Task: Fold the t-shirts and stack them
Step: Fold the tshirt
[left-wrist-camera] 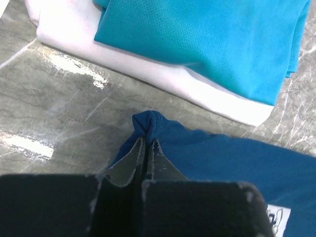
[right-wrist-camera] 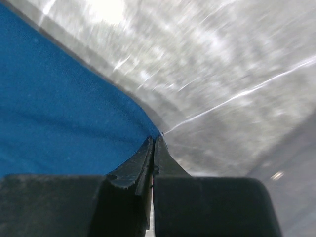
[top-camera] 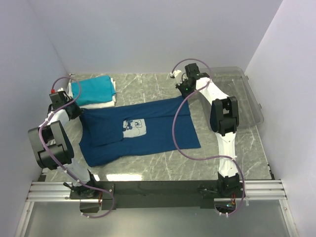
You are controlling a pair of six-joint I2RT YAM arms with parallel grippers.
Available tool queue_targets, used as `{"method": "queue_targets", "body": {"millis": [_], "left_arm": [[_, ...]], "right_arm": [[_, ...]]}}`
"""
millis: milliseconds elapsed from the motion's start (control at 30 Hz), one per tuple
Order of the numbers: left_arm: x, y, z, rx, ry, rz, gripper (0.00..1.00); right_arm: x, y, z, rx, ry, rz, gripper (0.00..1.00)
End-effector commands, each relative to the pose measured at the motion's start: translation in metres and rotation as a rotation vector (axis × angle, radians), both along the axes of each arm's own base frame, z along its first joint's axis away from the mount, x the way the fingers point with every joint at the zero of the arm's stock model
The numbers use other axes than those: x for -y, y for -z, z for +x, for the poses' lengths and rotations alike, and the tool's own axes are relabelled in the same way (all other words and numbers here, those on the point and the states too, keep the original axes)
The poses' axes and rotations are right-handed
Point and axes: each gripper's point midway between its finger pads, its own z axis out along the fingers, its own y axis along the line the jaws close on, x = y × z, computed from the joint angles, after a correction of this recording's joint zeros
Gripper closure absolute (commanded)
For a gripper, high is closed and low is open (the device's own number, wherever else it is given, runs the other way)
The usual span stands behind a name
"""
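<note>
A navy t-shirt (top-camera: 148, 133) with a pale chest print (top-camera: 133, 127) lies spread on the marble table. My left gripper (top-camera: 75, 109) is shut on a bunched bit of its left edge; in the left wrist view the fingertips (left-wrist-camera: 147, 141) pinch the navy cloth (left-wrist-camera: 149, 123). At the shirt's far right corner my right gripper (top-camera: 183, 92) is shut, and in the right wrist view its tips (right-wrist-camera: 154, 139) close on the very corner of the navy cloth (right-wrist-camera: 59, 108). A folded teal t-shirt (top-camera: 94, 89) rests on a folded white one (top-camera: 101, 103) at the back left.
A clear plastic bin (top-camera: 244, 94) stands at the back right beside the right arm. The teal tee (left-wrist-camera: 207, 44) and the white tee (left-wrist-camera: 202, 91) lie just beyond the left gripper. White walls close in the table on three sides.
</note>
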Motion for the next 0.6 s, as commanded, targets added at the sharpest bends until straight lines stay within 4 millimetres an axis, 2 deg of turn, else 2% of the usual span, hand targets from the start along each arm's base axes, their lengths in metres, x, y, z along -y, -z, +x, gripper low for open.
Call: {"method": "queue_targets", "body": {"millis": [0,400,567], "left_arm": [[-0.010,-0.029,0.015,0.094,0.015,0.062,0.99],[-0.020,-0.041,0.042,0.140,0.003,0.064,0.99],[-0.024,-0.035,0.052,0.129,0.001,0.053,0.99]], "right_arm": [[0.006,-0.049,0.035,0.162,0.044,0.020,1.00],[0.006,-0.061,0.067,0.243,0.085,0.032,1.00],[0.004,-0.063,0.078,0.270,0.100,0.036,1.00]]}}
